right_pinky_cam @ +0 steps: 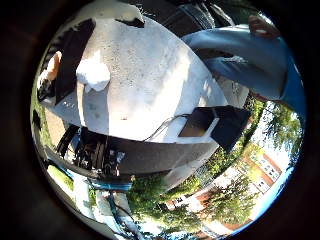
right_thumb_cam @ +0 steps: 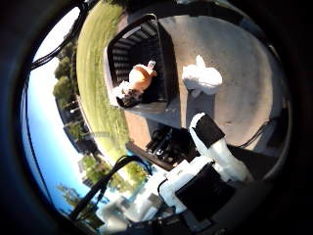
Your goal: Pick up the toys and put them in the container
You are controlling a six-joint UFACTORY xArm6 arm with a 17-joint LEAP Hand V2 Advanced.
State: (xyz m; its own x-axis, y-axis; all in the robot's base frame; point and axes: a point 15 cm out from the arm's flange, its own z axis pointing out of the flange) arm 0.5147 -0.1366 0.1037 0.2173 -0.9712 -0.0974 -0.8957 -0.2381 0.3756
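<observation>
White plush toy (right_thumb_cam: 202,78) lies on the desk (right_thumb_cam: 244,58) just beside the black container (right_thumb_cam: 166,58), which already holds 1 orange toy (right_thumb_cam: 140,78). We judge our hand (right_thumb_cam: 215,147) well apart, fingers straight, holding nothing.

Sunlight is falling across a pale, speckled worktop (right_pinky_cam: 150,65) that is lying out in front of the palm of the robot hand, outdoors. Soft shadows are crossing its surface. Beyond one edge of the worktop a green lawn (right_thumb_cam: 95,58) is stretching away, with a strip of paving (right_thumb_cam: 142,129) running beside it. Further from the robot hand, leafy trees (right_pinky_cam: 225,200) are standing around a brick building (right_pinky_cam: 262,167) with pale-framed windows. A clear blue sky (right_thumb_cam: 46,142) is showing behind more trees (right_thumb_cam: 63,81) past the lawn.
</observation>
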